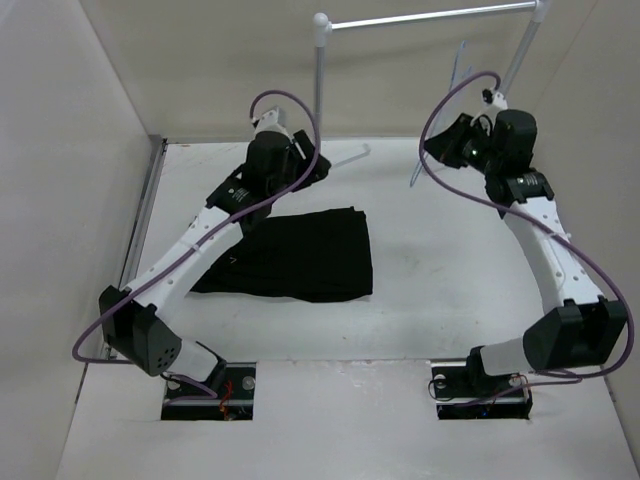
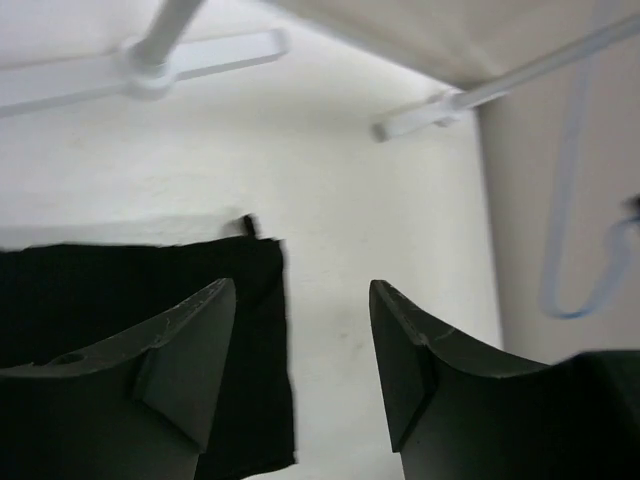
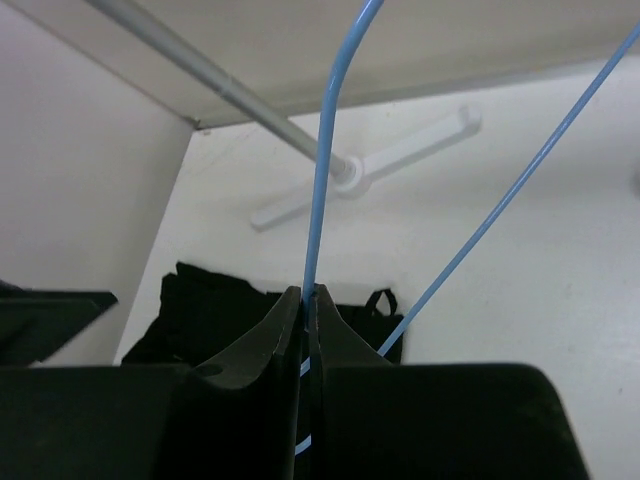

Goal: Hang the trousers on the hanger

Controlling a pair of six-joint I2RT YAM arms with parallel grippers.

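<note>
White table (image 1: 440, 270) — carrying folded black trousers (image 1: 300, 255), lying flat left of centre; white garment rack (image 1: 319, 90) standing at the far edge, feet resting on the top.

Left claw (image 2: 300, 290) agape, right claw (image 3: 308, 295) tightly closed.

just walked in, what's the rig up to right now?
The right gripper is shut on the wire of the pale blue hanger, holding it at the right side of the table, near the white garment rack. The left gripper is open and empty, hovering by the far edge of the black trousers, which lie folded flat on the table. Nothing is on the hanger yet.
</note>
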